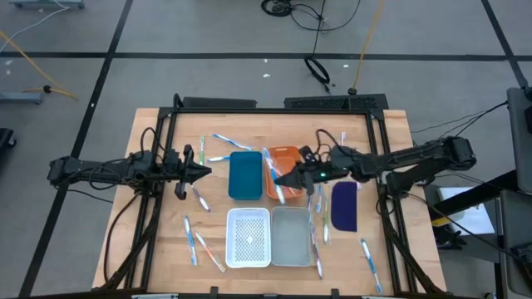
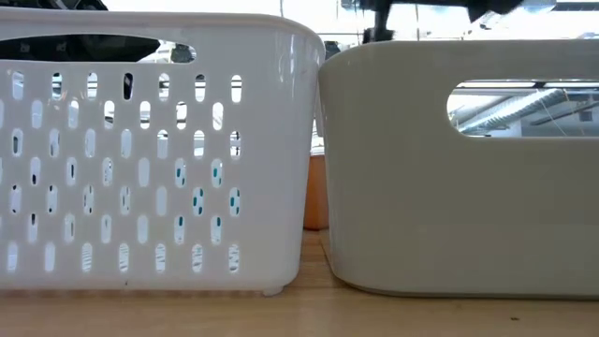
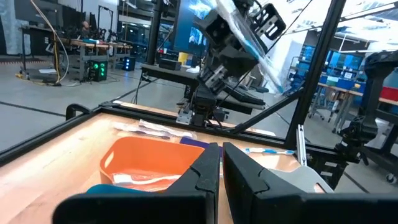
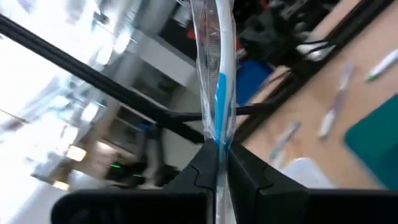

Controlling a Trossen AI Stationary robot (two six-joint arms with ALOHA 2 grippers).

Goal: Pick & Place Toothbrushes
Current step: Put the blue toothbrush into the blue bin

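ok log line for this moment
left gripper: shut, empty, waiting | right gripper: shut on toothbrush, over orange tray

A teal tray (image 1: 244, 175) lies between the two grippers, with an orange tray (image 1: 283, 160) just beside it under the right gripper. A white basket (image 1: 248, 237) and a grey bin (image 1: 291, 237) sit side by side nearer the table's front edge. A dark blue pad (image 1: 344, 205) lies below the right arm.
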